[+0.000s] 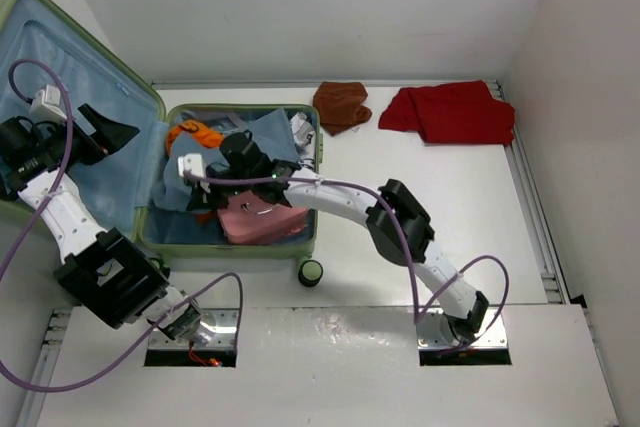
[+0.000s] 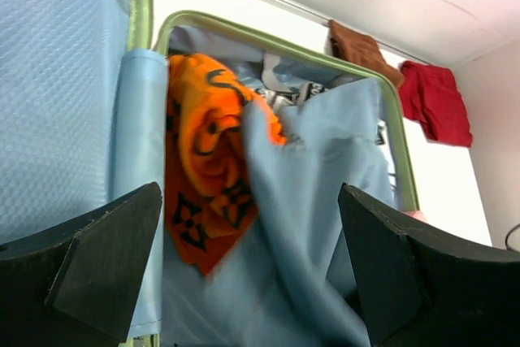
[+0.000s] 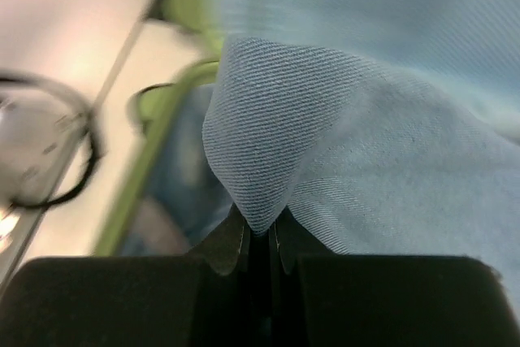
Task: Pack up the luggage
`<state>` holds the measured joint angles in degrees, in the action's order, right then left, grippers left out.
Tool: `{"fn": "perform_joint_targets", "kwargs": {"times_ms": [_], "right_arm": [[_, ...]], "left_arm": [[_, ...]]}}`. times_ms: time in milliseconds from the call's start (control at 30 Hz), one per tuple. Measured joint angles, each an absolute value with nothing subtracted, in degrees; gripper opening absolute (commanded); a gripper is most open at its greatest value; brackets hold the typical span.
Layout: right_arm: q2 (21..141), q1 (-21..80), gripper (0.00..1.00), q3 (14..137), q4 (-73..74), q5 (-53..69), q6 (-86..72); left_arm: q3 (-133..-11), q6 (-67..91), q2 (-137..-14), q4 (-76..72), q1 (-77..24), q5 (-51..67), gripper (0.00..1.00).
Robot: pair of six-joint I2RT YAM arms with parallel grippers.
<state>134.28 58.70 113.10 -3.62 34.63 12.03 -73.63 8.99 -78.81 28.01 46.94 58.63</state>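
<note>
The luggage [image 1: 222,251], a pale-green suitcase with blue lining, lies open at the left, its lid [image 1: 60,57] raised. Inside lie an orange patterned cloth [image 1: 194,133], a pink item [image 1: 262,220] and a light blue denim-like cloth [image 1: 268,133]. My right gripper [image 1: 205,192] reaches into the case and is shut on a fold of the blue cloth [image 3: 268,144], pinched at its fingertips [image 3: 260,232]. My left gripper [image 1: 110,127] hangs open by the lid, looking at the orange cloth [image 2: 207,152] and blue cloth [image 2: 325,201]. Nothing is between the jaws of the left gripper [image 2: 250,201].
A brown cloth [image 1: 342,104] and a red cloth [image 1: 452,112] lie on the white table behind and right of the suitcase. A black-and-green wheel [image 1: 311,272] sticks out at the case's near corner. Purple cables loop around both arms.
</note>
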Motion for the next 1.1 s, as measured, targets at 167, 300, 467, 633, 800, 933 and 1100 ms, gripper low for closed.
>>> {"fn": "perform_joint_targets", "kwargs": {"times_ms": [167,300,467,633,800,933,1100], "right_arm": [[128.1,61.7,0.64,104.8,0.4,38.9,20.2],[122.6,63.0,0.66,96.0,-0.3,38.1,21.7],[115.7,59.1,0.62,91.4,-2.6,34.2,14.3],[108.4,49.8,0.57,91.0,-4.9,26.9,2.1],[102.5,42.5,0.48,89.3,-2.4,22.6,-3.3],[102.8,41.3,0.49,89.3,4.2,21.6,-4.9],[106.3,41.3,0.53,88.0,9.0,21.8,-6.1]], "left_arm": [[-73.6,6.7,-78.5,29.2,47.0,63.4,0.93],[-73.8,0.5,-78.5,35.0,45.9,65.6,0.86],[-74.5,-9.5,-77.8,42.5,37.8,63.4,0.69],[-73.4,-16.4,-73.4,45.9,25.7,59.9,0.57],[-70.8,-21.0,-71.6,48.3,17.9,56.6,0.45],[-65.7,-23.9,-72.7,50.2,14.9,52.3,0.4],[-60.3,-23.0,-74.5,47.2,14.2,47.4,0.34]]}}
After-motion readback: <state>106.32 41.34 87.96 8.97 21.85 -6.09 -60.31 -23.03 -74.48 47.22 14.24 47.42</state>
